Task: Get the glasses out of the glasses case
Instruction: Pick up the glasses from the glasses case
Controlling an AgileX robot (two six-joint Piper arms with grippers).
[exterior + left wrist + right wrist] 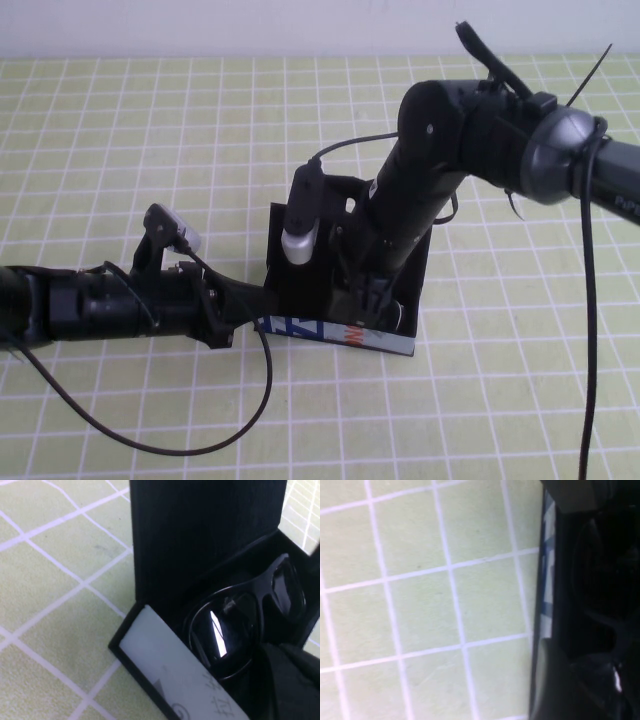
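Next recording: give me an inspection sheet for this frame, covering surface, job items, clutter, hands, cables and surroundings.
Surface: green cloth with a white grid.
Job items: case open, lid upright; glasses inside.
Clutter: nothing seen.
Hands: left hand at the case's left front corner, fingers not visible; right hand reaching down into the case, grip not clear.
Cables: black cable looping over the cloth by the left arm; another hanging from the right arm.
Surroundings: pale wall behind.

**Two black arms, cabled**

Both arms are being seen as matte black cylinders. A silver-grey joint point(560, 150) is showing on the right arm; thin black cables point(230, 420) are trailing, and silver-capped wrist cameras point(298, 243) are being carried.
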